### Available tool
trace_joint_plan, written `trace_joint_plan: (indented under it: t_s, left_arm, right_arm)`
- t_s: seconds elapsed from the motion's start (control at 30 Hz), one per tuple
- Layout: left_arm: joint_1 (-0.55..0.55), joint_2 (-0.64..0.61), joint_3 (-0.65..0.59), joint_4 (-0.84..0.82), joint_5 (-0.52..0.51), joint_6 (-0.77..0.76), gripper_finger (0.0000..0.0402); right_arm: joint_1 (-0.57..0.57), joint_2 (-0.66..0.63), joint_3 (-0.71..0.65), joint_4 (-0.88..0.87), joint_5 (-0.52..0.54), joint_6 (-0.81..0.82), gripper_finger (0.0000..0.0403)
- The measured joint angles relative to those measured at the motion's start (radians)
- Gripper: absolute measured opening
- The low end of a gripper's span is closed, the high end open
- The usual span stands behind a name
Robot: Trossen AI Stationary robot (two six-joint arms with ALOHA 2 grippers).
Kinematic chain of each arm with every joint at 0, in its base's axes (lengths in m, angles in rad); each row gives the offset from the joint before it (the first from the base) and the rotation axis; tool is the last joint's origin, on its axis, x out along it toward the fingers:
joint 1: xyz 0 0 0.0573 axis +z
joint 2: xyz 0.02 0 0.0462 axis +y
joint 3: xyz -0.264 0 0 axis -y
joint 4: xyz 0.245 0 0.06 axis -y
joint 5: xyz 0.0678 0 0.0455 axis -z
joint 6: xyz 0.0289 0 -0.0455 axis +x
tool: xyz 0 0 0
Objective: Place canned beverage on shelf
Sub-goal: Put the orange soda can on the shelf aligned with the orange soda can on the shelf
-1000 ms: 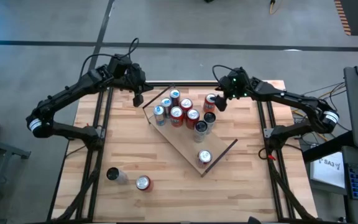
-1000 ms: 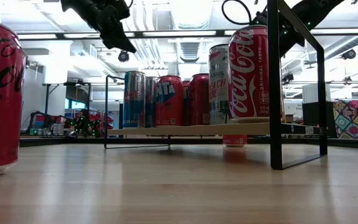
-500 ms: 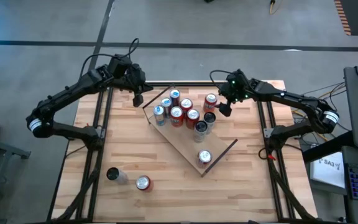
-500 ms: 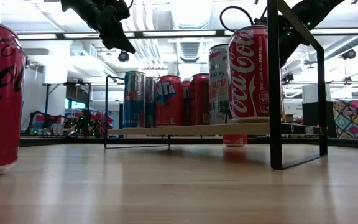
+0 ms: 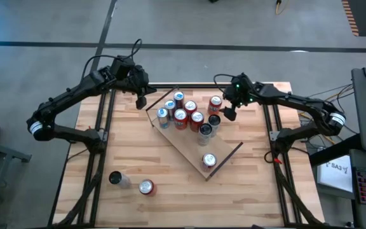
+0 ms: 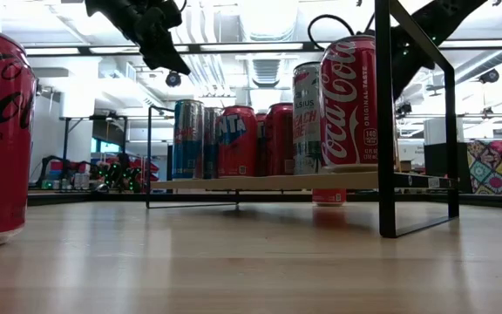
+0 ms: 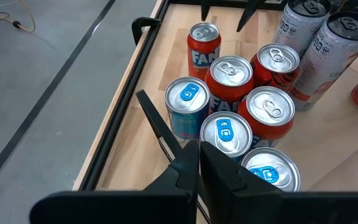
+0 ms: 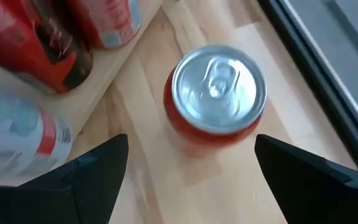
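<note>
While the right gripper (image 5: 228, 112) hangs upper centre-right in the high view, its fingers (image 8: 89, 177) are spread wide w/ nothing between them. Directly ahead of it in the right wrist view, an orange-red can (image 8: 216, 99) stands upright on the tabletop (image 5: 253, 184), just beside the shelf (image 5: 189, 152) edge, not on the board. In the high view that can (image 5: 215, 101) sits just up-left of the gripper, close but apart. Long axis vertical, lid up; the open fingers point toward it from about lid height w/o contact.

Judgement: right arm is far nearer; a short move around the can body looks like the next move, then a lift onto the board. Risk: neighbouring cans on the shelf stand close to the can's left side, so finger clearance is tight.

Left gripper (image 5: 141, 100) waits upper left of the shelf in the high view, raised, fingers (image 7: 191, 165) pressed together, empty. Two more cans (image 5: 146, 186) remain at lower left of the tabletop, well apart from both arms.
</note>
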Motion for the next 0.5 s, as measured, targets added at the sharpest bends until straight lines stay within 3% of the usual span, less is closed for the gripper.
trace_joint_plan:
  t_s: [0.5]
  left_arm:
    - [0.000,0.000,0.000,0.000,0.000,-0.023,0.0000]
  right_arm:
    - [0.000,0.134,-0.004,0.105,0.025,-0.022,0.0341]
